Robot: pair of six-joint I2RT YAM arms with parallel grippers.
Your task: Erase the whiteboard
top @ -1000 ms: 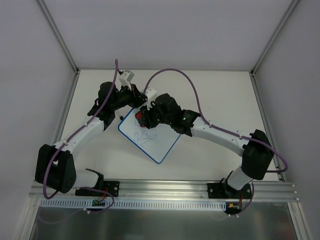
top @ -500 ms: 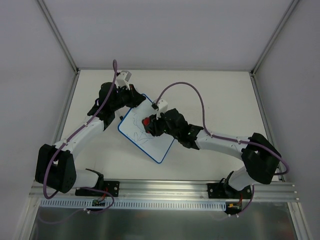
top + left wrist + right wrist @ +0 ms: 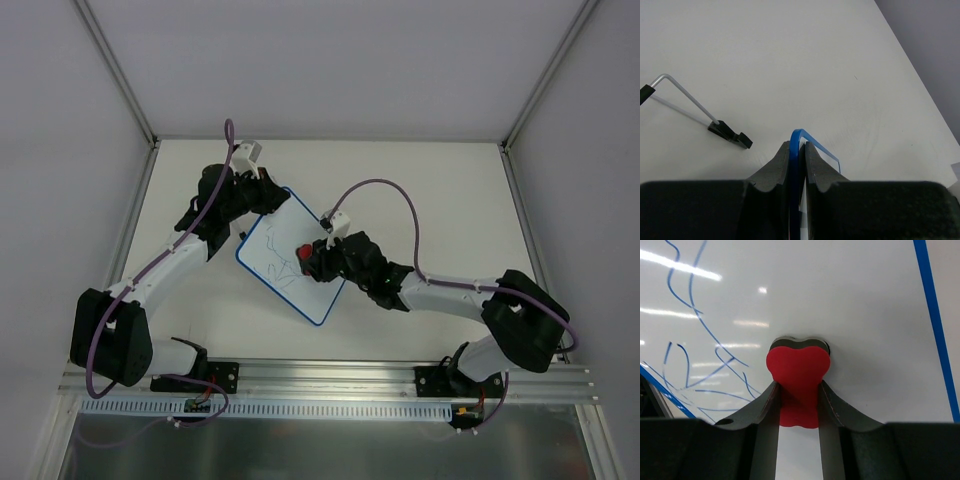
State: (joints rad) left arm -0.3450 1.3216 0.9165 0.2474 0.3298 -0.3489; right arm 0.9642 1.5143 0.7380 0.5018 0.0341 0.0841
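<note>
Red foam on white gloss: found the eraser (image 3: 798, 371) clamped at its waist in the closed right gripper (image 3: 798, 390), lobed end pressed flat to the whiteboard (image 3: 312, 296). Found that board held skewed above mid-table, one corner pointing far, that far corner nipped edge-on in the closed left gripper (image 3: 797, 148). Saw blue scribbles (image 3: 692, 347) uncleared to the left of the eraser.

Judged the thin corner pinch the weak point: could let the board pivot or slide out under a hard sideways wipe, since held by the rim alone. Feared also a twist of the eraser in the jaws if dragged across its narrow waist, leaving streaks. Reckoned too light a press would skim over the ink; too heavy, would shove the board toward the left arm. Could tell that the gripped corner sat lifted off the table (image 3: 430, 200).

Noted the right arm stretched low from its near-right base, forearm running leftward, wrist tipped down over the board. Noted the left arm reaching from near left toward the far side, forearm turned rightward to the gripped corner.
</note>
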